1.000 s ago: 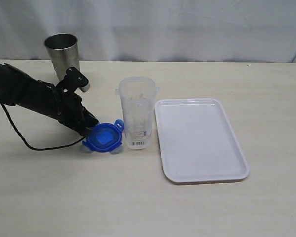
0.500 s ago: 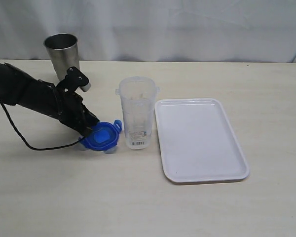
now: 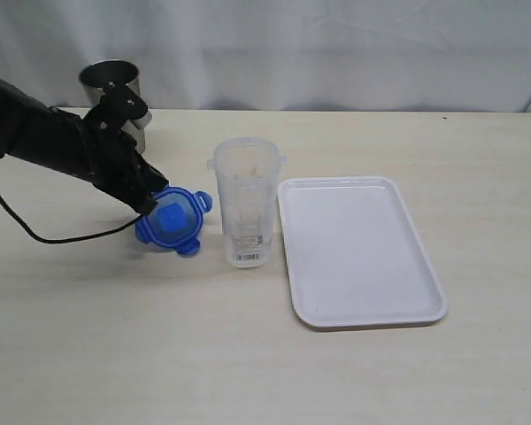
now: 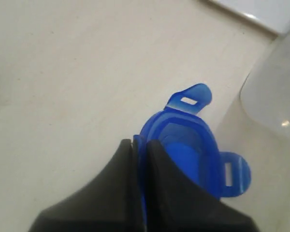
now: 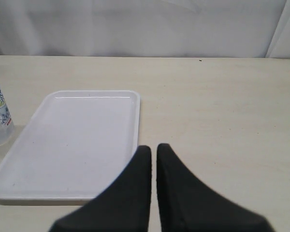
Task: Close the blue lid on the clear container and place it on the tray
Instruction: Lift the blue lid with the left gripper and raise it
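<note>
- Blue lid point(image 3: 168, 223) is off the table point(image 3: 248, 372) now, tilted up on edge just to the left of the clear container point(image 3: 246, 212). A second ago it lay flat by the container's base.
- My left fingers point(image 3: 144, 197) are clamped on the lid's rim on the side away from the container. They were already at that rim a second ago, but low against the table.
- The left arm has risen with the lid and now covers part of the steel cup point(image 3: 106, 75) standing behind and left of the container. Earlier the arm covered less of the cup.
- The container stands upright and uncapped where it was. The tray point(image 3: 358, 252) lies flat just to its right, also unmoved.
- From the exterior view I can't judge whether the lid's nearest flap touches the container wall; they look narrowly apart.
- The left wrist view settles the grip: both finger tips pinch the blue rim between them, and two slotted flaps stick out beyond.
- Only the right wrist view shows my right fingers point(image 5: 140, 193). They are pressed together on nothing, hovering on the tray's far side from the container.
- That view also catches a printed label on the container at its edge.
</note>
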